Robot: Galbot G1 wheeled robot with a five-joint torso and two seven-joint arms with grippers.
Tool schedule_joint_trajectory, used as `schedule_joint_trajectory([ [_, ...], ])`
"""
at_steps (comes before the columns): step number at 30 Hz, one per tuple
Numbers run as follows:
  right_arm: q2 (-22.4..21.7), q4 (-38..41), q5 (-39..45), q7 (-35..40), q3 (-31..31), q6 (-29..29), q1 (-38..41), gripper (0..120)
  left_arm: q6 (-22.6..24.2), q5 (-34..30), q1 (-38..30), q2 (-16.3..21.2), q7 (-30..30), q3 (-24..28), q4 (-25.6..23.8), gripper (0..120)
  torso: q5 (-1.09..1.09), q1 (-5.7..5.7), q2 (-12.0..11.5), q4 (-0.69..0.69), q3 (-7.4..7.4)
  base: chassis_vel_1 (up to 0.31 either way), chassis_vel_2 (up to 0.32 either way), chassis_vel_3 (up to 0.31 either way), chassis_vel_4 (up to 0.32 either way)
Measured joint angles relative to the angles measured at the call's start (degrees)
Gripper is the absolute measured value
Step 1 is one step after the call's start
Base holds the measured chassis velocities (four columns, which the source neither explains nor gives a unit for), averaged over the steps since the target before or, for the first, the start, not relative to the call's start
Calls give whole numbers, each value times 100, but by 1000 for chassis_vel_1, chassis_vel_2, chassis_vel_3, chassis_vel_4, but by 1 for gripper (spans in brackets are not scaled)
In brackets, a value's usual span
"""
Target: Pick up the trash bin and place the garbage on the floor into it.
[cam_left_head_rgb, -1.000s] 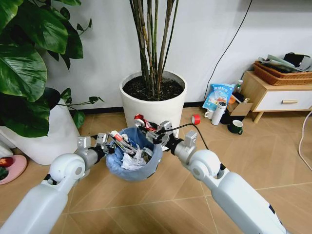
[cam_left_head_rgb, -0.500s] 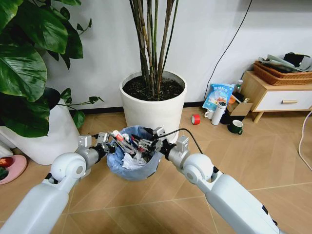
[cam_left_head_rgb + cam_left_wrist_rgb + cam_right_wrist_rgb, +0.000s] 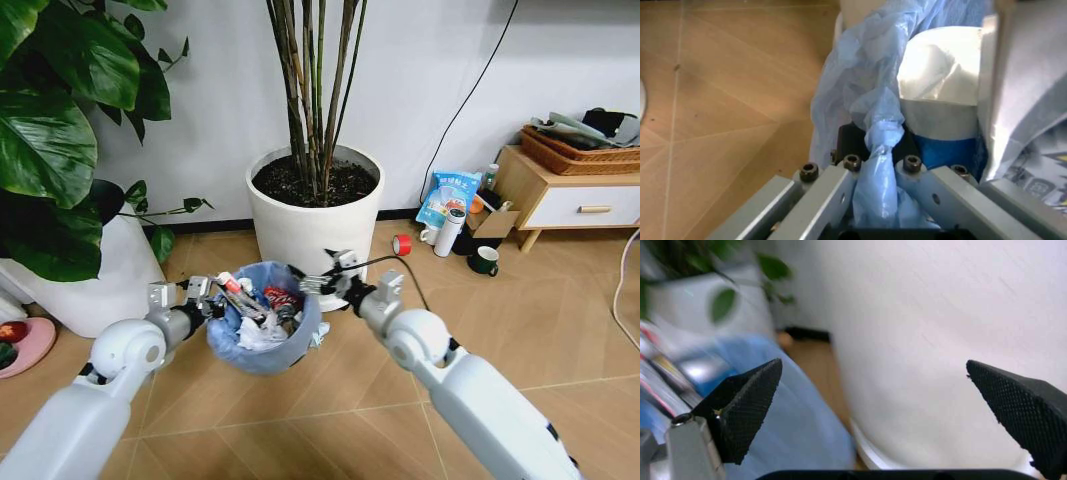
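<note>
While the trash bin (image 3: 262, 318) hangs above the floor (image 3: 330, 400) in front of the robot, the left gripper (image 3: 208, 296) has it by the liner at the near-left rim, and the left wrist view gives the close look: the jaws are pressed together on a twisted fold of the crinkly light blue bag (image 3: 875, 165) right at the bin's edge, so the liner is pinched between them. Over on the other side, the right gripper (image 3: 318, 283) sits just beside the bin's right rim, at the foot of the big white plant pot (image 3: 315, 215), and its jaws are spread wide with nothing between them; in the right wrist view the two black textured fingertips (image 3: 743, 407) stand well apart, with the pot's white wall (image 3: 920, 340) across the gap and the blue of the bin off to one side. Down inside the bin, the garbage (image 3: 258, 312) is piled up: crumpled white paper, a white printed tube leaning toward the left rim, and a bit of red wrapper near the back. Behind the bin, a red tape roll (image 3: 401, 244), a white bottle (image 3: 449, 231) and a dark mug (image 3: 485, 260) sit on the floor near a low wooden cabinet (image 3: 560, 195), well apart from the action. At far left stands a second white pot (image 3: 90, 275) with broad green leaves.
</note>
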Motion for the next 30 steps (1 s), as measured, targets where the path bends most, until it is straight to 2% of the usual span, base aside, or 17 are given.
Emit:
schedule_joint_trajectory([
  [9,-92,-1085,-197,-221,-13,202,-199,100,-5,25,30,-23,-141,-55,-131,0,2,0,0,0,0,0,0,0,0],
  [12,-67,-1619,-209,-259,-234,245,-119,100,-5,77,99,-105,-201,-112,-232,0,0,0,0,1,1,0,0,0,0],
  [19,87,-2139,-186,-106,-672,251,36,100,-12,132,154,-231,-215,-195,-345,0,0,0,0,0,0,0,0,0,0],
  [20,256,-2350,-154,68,-932,252,170,100,-27,190,155,-284,-193,-207,-347,0,-1,0,0,0,1,0,0,0,0],
  [23,395,-2491,-143,158,-1084,251,285,100,-46,243,146,-342,-153,-224,-338,0,0,0,0,1,1,0,0,0,0],
  [24,571,-2673,-142,226,-1224,247,425,100,-58,259,126,-381,-136,-236,-327,0,-2,0,0,0,1,0,0,0,0],
  [30,1037,-3233,-148,317,-1420,211,763,100,-60,229,80,-412,-122,-292,-264,0,-3,1,0,1,1,0,0,0,0],
])
